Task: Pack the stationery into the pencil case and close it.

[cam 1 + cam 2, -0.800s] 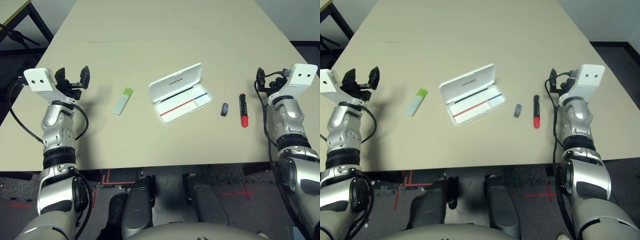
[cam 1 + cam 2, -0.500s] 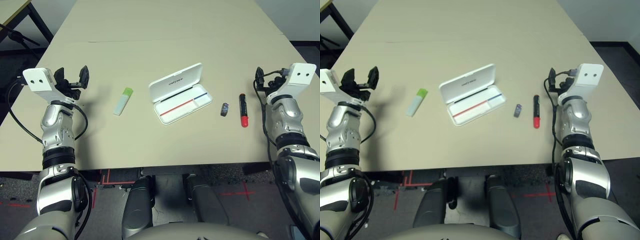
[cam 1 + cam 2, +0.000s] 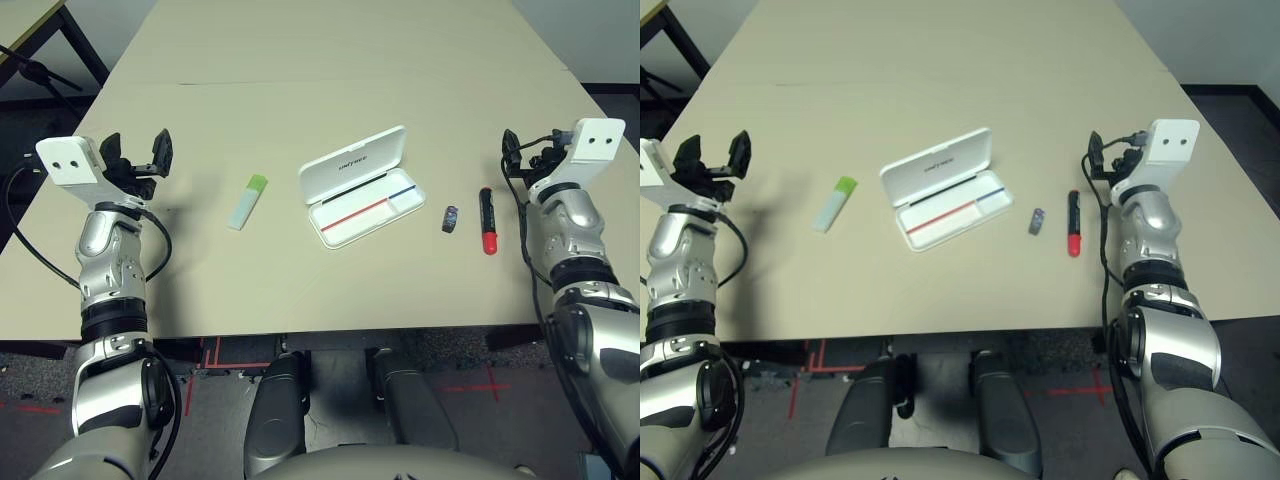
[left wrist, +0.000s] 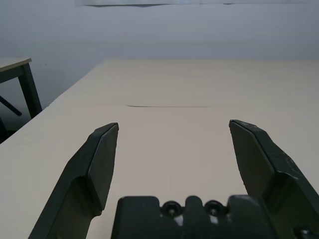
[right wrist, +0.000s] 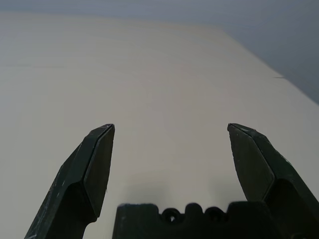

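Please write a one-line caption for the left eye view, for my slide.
Open pencil case at table centre, highlighter left, red marker right; both grippers empty.

— Any writing to report from the tabletop?

— One line of small dark lettering runs along the raised lid of the white pencil case, toward 12 o'clock of its tray. The letters are too small to make out.

— Anything on the pens?

— The green highlighter and red marker carry no legible print.
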### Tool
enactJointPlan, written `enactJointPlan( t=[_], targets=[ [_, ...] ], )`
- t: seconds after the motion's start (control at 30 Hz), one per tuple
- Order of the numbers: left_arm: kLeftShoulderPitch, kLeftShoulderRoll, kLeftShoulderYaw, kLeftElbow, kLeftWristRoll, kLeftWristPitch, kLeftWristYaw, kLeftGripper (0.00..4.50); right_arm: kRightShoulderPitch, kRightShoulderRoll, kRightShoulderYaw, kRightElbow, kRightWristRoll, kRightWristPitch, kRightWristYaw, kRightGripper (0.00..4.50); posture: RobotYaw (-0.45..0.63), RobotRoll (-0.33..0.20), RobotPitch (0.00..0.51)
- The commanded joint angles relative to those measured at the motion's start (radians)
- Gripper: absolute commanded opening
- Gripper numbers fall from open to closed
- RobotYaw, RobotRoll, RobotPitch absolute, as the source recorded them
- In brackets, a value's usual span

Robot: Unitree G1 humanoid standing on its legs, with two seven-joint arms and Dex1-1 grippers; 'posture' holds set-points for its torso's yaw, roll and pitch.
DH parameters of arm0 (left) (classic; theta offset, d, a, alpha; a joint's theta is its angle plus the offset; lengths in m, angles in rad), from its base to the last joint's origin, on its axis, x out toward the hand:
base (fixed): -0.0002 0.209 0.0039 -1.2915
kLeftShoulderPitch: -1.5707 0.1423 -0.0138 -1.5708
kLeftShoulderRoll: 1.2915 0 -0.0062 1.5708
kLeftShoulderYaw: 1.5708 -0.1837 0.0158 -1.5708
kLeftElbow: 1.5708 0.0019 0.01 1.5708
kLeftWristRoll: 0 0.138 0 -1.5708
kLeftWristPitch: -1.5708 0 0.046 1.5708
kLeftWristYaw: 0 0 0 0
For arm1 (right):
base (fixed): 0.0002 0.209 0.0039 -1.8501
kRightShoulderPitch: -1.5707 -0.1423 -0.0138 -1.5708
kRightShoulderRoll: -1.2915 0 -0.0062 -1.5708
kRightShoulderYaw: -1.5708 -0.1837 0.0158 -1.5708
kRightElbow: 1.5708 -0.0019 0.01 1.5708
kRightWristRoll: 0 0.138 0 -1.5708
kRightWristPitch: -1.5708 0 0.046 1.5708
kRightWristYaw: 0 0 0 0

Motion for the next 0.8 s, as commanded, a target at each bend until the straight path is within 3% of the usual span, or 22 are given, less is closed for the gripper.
enactJointPlan(
  t=[0.03, 0.27, 0.4, 0.8],
  targets=[
    [0.035, 0.023, 0.001, -0.059, -0.017, 0.044, -0.030, 4.48, 0.012, -0.037, 0.043, -0.058, 0.009, 0.077, 0.173, 4.50, -0.01, 0.000, 0.176],
    [0.088, 0.032, -0.011, -0.183, -0.047, 0.132, -0.072, 4.48, 0.097, -0.108, 0.148, -0.255, 0.015, 0.237, 0.513, 4.50, 0.00, 0.000, 0.183],
    [0.141, 0.045, -0.043, -0.281, -0.060, 0.195, -0.126, 4.48, 0.145, -0.145, 0.200, -0.365, 0.011, 0.320, 0.626, 4.50, 0.00, 0.000, 0.184],
    [0.319, 0.130, -0.107, -0.641, -0.195, 0.430, -0.334, 4.48, 0.165, -0.155, 0.244, -0.423, -0.008, 0.379, 0.668, 4.50, 0.03, 0.000, 0.181]
  ],
)
